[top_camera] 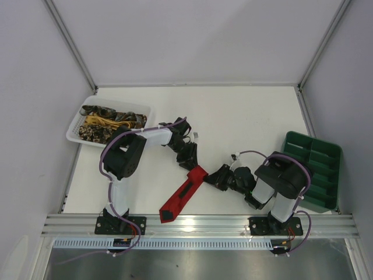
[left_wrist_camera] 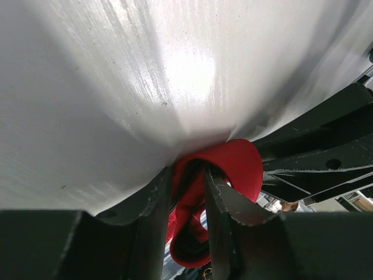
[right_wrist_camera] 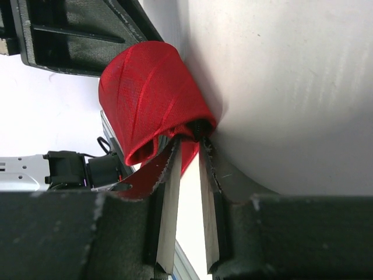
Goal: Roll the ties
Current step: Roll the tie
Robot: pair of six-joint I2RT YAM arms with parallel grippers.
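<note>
A bright red tie (top_camera: 179, 199) with dark backing lies slanted on the table, its pointed end near the front edge. Its upper end is curled into a small roll between the two grippers. My left gripper (top_camera: 193, 164) is part open around the roll's inner layers, seen as red folds (left_wrist_camera: 242, 164) around its fingers (left_wrist_camera: 152, 204). My right gripper (top_camera: 212, 177) pinches the roll's edge from the other side; in the right wrist view the roll (right_wrist_camera: 150, 87) sits just past its fingertips (right_wrist_camera: 173, 169). Brown-gold and yellow ties (top_camera: 111, 122) lie heaped in the basket.
A white mesh basket (top_camera: 74, 132) stands at the far left. A green compartment tray (top_camera: 312, 169) stands at the right edge. A metal rail (top_camera: 198, 221) runs along the front edge. Grey walls enclose the table.
</note>
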